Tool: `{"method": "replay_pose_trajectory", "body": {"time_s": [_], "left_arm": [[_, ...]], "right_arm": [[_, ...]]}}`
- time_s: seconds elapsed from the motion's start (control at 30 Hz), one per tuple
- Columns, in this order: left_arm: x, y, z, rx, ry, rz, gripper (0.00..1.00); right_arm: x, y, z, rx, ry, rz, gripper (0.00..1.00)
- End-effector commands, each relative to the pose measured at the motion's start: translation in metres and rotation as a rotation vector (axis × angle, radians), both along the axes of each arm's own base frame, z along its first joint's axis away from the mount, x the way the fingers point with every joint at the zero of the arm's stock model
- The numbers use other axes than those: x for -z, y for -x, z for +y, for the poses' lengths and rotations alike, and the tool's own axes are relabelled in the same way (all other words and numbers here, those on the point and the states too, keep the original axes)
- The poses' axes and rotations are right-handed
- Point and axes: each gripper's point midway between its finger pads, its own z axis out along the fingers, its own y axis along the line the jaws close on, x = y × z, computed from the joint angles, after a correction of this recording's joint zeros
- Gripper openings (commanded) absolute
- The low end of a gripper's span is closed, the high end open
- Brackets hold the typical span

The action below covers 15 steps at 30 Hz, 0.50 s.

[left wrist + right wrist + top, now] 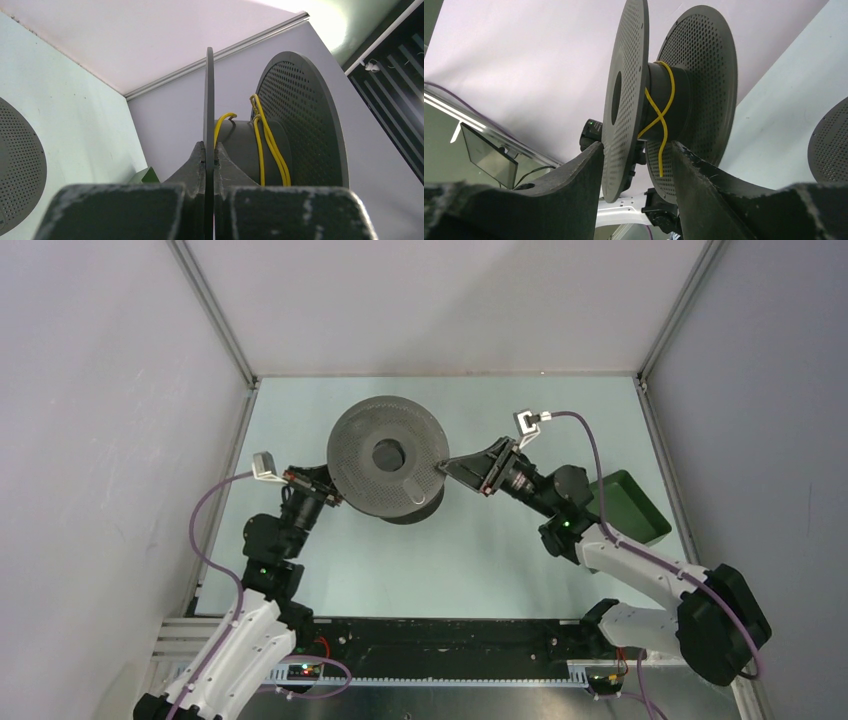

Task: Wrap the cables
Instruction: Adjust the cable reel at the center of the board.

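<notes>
A dark grey spool [385, 455] is held above the table. My left gripper [335, 498] is shut on the thin edge of one flange [209, 100]; its tips show in the left wrist view [209, 147]. The yellow cable [265, 145] is wound in a few turns on the hub. In the right wrist view it crosses itself [663, 107] and its loose end hangs down between the flanges. My right gripper [447, 468] is open at the spool's right edge. Its fingers [638, 145] straddle the near flange without gripping it.
A green tray [625, 505] stands at the right of the table, behind my right arm. A second perforated grey spool lies on the table, seen at the edge of both wrist views [20, 165] [831, 145]. White walls enclose the table.
</notes>
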Motion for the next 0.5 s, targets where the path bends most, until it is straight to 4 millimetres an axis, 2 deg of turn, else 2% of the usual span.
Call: {"method": "replay_pose_trajectory", "body": {"time_s": [0.0, 0.17, 0.23, 0.3, 0.4, 0.47], "left_arm": [[-0.017, 0.007, -0.001, 0.019, 0.023, -0.073, 0.00], [-0.007, 0.003, -0.005, 0.025, -0.002, -0.057, 0.00], [0.001, 0.000, -0.006, 0.025, -0.011, -0.040, 0.00], [0.011, -0.002, -0.007, 0.024, -0.020, -0.021, 0.00], [0.026, -0.005, -0.007, 0.018, -0.043, 0.001, 0.02], [0.035, -0.006, -0.007, 0.014, -0.054, 0.017, 0.06]], "right_arm": [[-0.024, 0.003, 0.008, -0.042, -0.057, -0.051, 0.55], [-0.012, -0.003, 0.021, -0.092, -0.074, -0.008, 0.46], [-0.008, -0.006, 0.023, -0.111, -0.088, 0.012, 0.39], [-0.002, -0.011, 0.025, -0.114, -0.100, 0.039, 0.27], [0.006, -0.020, 0.024, -0.119, -0.125, 0.086, 0.03], [0.009, -0.025, 0.022, -0.120, -0.158, 0.105, 0.00]]}}
